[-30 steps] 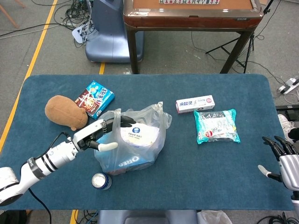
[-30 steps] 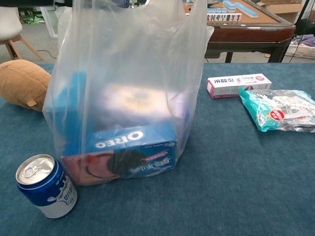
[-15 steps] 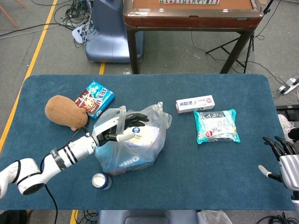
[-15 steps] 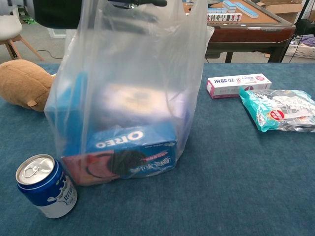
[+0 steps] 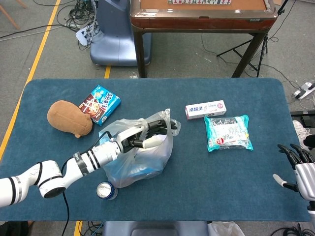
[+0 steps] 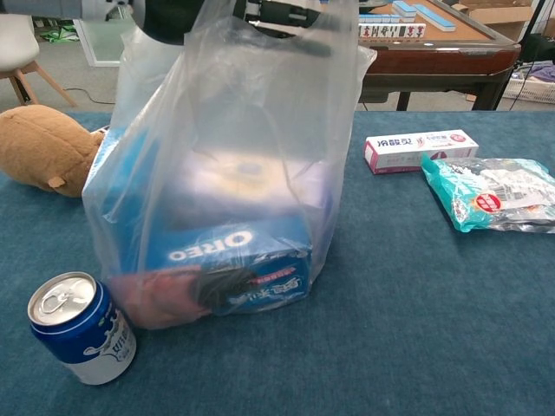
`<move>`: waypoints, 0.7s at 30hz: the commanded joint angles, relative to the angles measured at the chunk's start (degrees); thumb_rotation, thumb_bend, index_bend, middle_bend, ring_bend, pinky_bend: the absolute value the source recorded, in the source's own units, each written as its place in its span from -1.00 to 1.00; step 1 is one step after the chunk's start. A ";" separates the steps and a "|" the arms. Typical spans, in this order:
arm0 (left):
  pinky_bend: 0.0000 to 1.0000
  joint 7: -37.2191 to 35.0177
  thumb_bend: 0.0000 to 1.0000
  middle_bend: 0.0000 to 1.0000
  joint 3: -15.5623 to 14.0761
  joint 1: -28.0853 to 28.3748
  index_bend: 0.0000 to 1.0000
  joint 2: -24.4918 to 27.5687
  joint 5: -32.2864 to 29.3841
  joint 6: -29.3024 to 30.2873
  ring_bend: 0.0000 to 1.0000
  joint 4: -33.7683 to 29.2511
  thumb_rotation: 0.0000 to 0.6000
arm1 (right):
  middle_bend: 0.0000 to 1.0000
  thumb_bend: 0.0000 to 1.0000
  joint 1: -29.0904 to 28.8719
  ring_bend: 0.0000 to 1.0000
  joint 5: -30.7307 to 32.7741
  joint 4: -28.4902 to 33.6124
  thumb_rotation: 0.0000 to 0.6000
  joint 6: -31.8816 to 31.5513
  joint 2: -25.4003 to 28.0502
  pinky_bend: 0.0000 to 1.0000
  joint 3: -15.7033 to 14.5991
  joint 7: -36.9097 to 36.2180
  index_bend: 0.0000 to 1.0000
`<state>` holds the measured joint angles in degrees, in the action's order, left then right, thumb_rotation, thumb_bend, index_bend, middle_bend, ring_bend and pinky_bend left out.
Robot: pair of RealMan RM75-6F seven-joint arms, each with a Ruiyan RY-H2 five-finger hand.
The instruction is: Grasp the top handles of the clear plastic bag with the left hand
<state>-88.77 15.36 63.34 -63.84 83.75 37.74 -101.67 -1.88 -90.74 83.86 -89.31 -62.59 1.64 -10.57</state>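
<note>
left hand (image 5: pixel 142 137) reaching over top of plastic bag (image 5: pixel 140 157), fingers near handles, grip not discernible | bag upright, likely propped by Oreo box (image 6: pixel 234 264) inside, soda can (image 6: pixel 78 328) just beside | right hand (image 5: pixel 298 169) idle, fingers spread, well apart from bag | blue cloth table (image 5: pixel 236 196), wooden table beyond, cables on floor

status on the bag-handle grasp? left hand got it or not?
Done: the left hand has reached the top of the clear plastic bag, its fingers lying across the mouth between the handles. In hand: the fingers are held open among the plastic there, and neither view shows a firm hold. Left: gather both handles and close. The bag's base sits on the table. The right hand idles, open.
</note>
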 commanded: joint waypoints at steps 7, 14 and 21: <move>-0.86 0.42 -0.61 -0.71 2.13 1.86 -0.69 -3.10 -2.79 -1.97 -0.70 2.07 0.22 | -0.42 -0.69 0.32 -0.77 0.34 -0.56 1.00 -0.11 -0.07 -0.59 -0.01 -0.68 -0.66; -0.86 0.73 -0.61 -0.67 4.75 2.08 -0.66 -5.42 -6.80 -2.14 -0.70 2.56 0.22 | -0.42 -0.69 0.45 -0.77 0.43 -0.87 1.00 -0.19 -0.08 -0.59 0.04 -0.95 -0.66; -0.71 -3.88 -0.61 -0.64 7.93 1.37 -0.62 -6.84 -10.06 -4.00 -0.68 1.67 0.22 | -0.42 -0.69 0.54 -0.77 0.53 -0.93 1.00 -0.22 -0.10 -0.59 0.09 -1.03 -0.66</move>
<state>-91.51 22.46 64.94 -70.30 74.44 34.51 -99.69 -1.34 -90.21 82.92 -89.53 -62.69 1.73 -11.60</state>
